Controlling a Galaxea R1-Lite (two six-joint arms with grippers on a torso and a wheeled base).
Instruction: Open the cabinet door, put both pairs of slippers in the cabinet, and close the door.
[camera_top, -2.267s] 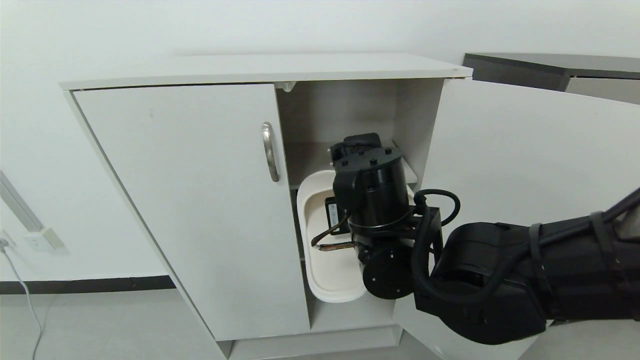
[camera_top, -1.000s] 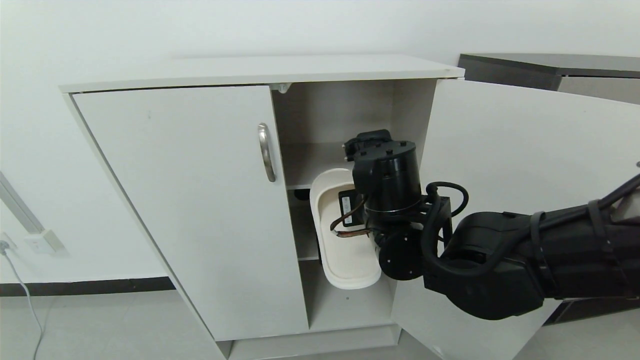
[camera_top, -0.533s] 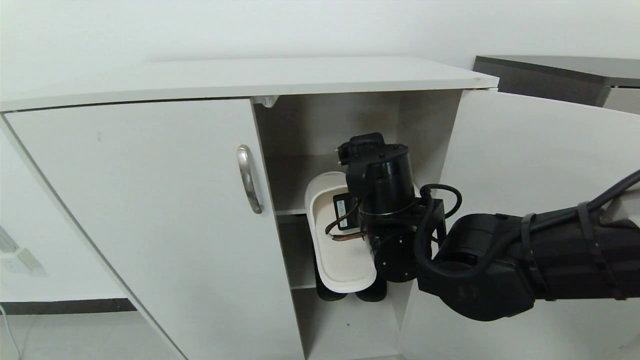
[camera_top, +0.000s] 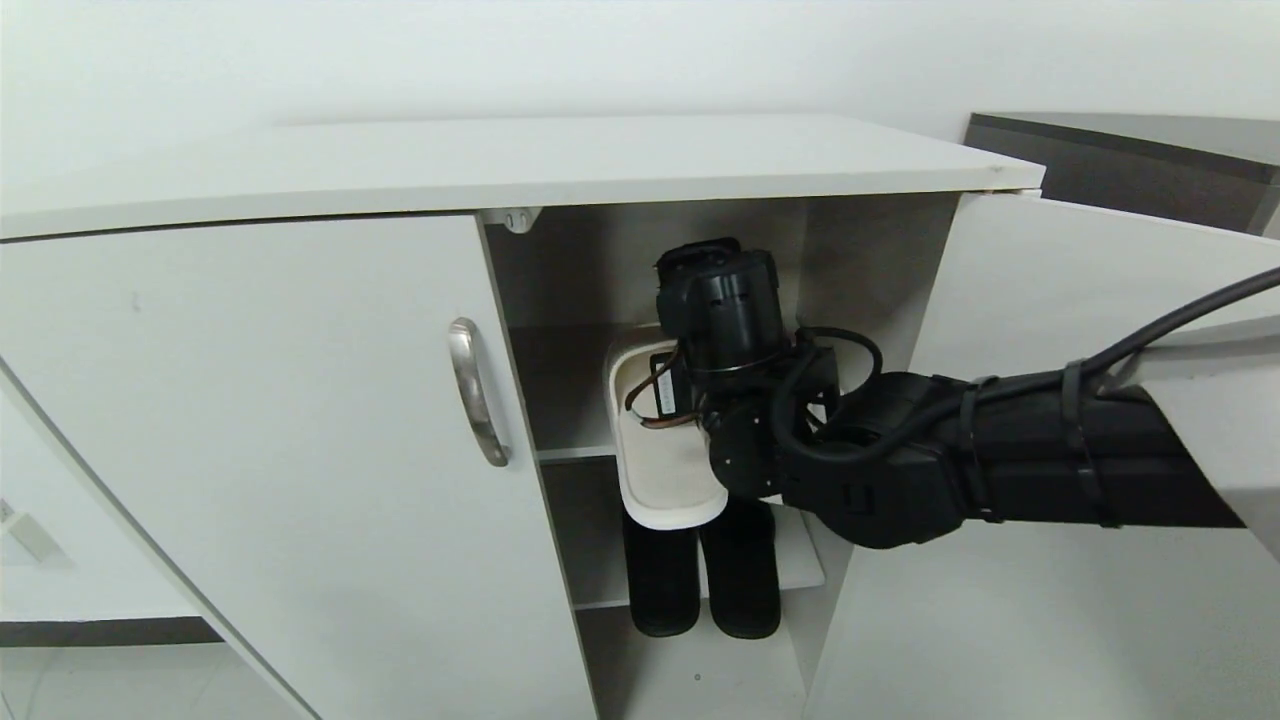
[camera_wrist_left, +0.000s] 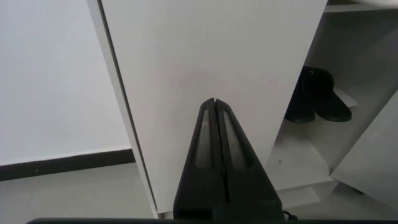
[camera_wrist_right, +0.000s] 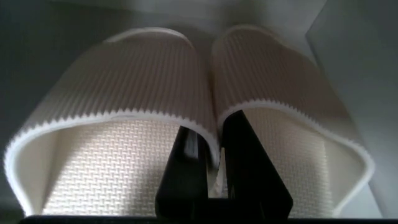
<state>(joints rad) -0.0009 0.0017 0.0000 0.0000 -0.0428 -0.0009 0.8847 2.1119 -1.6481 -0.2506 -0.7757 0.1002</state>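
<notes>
Head view: right gripper (camera_wrist_right: 210, 140) inside open cabinet (camera_top: 620, 160), at upper shelf (camera_top: 560, 400), fingers clamped on touching inner walls of 2 white slippers (camera_top: 665, 480). Heels overhang shelf edge, above black slippers (camera_top: 700, 580) on lower shelf. Left gripper (camera_wrist_left: 214, 112) closed, empty, before shut left door (camera_top: 250, 420). Risk: release now, pair likely tips out; thin pinch may lose 1 slipper.

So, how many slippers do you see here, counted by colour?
White slippers: 2, held by the right gripper.
Black slippers: 2, on a shelf in the cabinet.
Total: 4 slippers.
</notes>
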